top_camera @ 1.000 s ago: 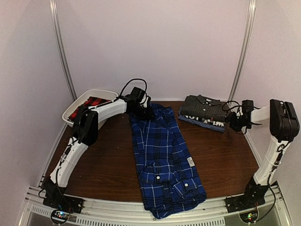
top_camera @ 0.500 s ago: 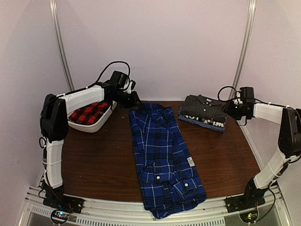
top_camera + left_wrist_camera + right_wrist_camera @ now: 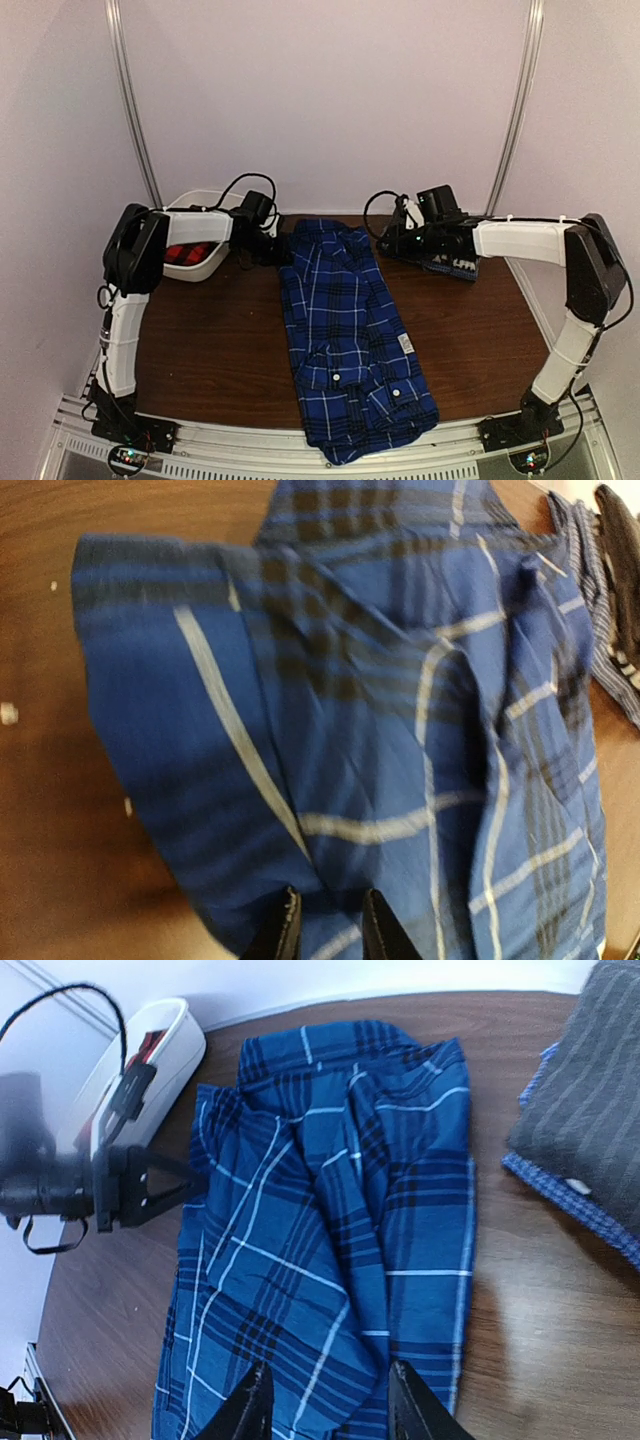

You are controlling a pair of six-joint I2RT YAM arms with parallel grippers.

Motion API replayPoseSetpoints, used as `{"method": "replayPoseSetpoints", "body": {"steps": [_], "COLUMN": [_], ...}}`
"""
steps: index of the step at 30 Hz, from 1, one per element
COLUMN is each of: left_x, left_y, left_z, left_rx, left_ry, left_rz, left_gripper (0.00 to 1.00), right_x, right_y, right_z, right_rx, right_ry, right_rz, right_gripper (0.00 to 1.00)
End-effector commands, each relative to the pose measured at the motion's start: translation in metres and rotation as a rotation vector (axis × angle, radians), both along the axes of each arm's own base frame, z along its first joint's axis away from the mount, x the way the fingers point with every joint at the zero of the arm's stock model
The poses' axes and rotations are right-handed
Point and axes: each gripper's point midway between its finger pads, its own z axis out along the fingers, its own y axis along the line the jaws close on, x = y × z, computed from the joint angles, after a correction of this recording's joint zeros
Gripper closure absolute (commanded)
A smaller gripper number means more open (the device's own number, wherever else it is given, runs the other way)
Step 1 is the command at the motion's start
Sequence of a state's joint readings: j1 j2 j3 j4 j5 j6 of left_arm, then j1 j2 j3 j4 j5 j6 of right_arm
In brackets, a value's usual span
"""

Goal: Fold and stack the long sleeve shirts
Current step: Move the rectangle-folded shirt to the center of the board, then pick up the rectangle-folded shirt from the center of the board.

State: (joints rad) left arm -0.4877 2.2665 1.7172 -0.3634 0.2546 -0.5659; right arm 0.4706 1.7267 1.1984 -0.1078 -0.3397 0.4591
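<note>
Only the right gripper in from the side since half a second back.

Left gripper (image 3: pixel 330 900): a short way across at the same height, now low at the left edge of the blue-and-black plaid shirt (image 3: pixel 345 320), collar end. Jaws drawn to a narrow slot, blue cloth in the slot and ahead of it. Cannot tell whether pinched, with the tips at the very bottom of the wrist view.

Right gripper (image 3: pixel 330 1368): across from the far right, now hovers over the same collar end. Jaws apart, holding nothing. Plaid straight below and ahead of them, bare table (image 3: pixel 540 1290) off to their right.

Dark charcoal striped shirt (image 3: pixel 590 1090): folded, ahead and right of the right jaws, stacked on a blue-striped folded piece (image 3: pixel 575 1200).

Red-and-black plaid shirt (image 3: pixel 185 253): in the tub, just left of the left jaws.

Blue plaid: flat, lengthwise down the table, running back from both pairs of jaws to the near edge.
</note>
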Motion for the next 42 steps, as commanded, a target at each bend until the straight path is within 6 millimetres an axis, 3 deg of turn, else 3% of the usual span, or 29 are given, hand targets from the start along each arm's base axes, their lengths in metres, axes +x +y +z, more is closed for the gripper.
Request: {"method": "replayPoseSetpoints", "body": {"steps": [1,9,14,19,22,24,30,33,37,38,42], "left_x": [0.045,0.081,0.108,0.131,0.136,0.132,0.104,0.076,0.023,0.004,-0.064], "left_y": [0.001,0.009,0.012,0.013,0.008,0.003,0.004,0.005,0.011,0.013,0.014], "left_z": [-0.007,-0.044,-0.045,-0.026,0.007,0.034,0.118,0.144,0.149,0.157,0.14], "left_rx": [-0.036,-0.022,-0.072,-0.154,-0.212,-0.241,-0.261,-0.264,-0.266,-0.285,-0.308], "left_ry": [-0.072,-0.038,-0.051,-0.106,-0.148,-0.176,-0.255,-0.257,-0.199,-0.196,-0.126], "left_rz": [-0.004,-0.012,-0.013,-0.022,-0.046,-0.07,-0.084,-0.092,-0.08,-0.074,-0.082], "left_gripper": [0.79,0.79,0.8,0.8,0.76,0.71,0.63,0.61,0.61,0.61,0.61], "right_x": [-0.004,-0.002,0.002,0.019,0.032,0.04,0.055,0.055,0.042,0.036,0.0], "right_y": [0.055,0.102,0.112,0.124,0.127,0.129,0.139,0.141,0.131,0.126,0.108], "right_z": [-0.014,-0.069,-0.104,-0.139,-0.149,-0.145,-0.092,-0.061,-0.025,-0.019,-0.002], "right_rx": [0.01,-0.042,-0.049,-0.051,-0.066,-0.066,-0.024,-0.012,-0.01,-0.011,0.018], "right_ry": [0.005,0.079,0.135,0.186,0.197,0.193,0.132,0.105,0.076,0.076,0.072], "right_rz": [0.115,0.18,0.149,0.119,0.101,0.094,0.112,0.127,0.125,0.127,0.134], "right_gripper": [0.6,0.65,0.67,0.7,0.71,0.71,0.67,0.62,0.57,0.56,0.53]}}
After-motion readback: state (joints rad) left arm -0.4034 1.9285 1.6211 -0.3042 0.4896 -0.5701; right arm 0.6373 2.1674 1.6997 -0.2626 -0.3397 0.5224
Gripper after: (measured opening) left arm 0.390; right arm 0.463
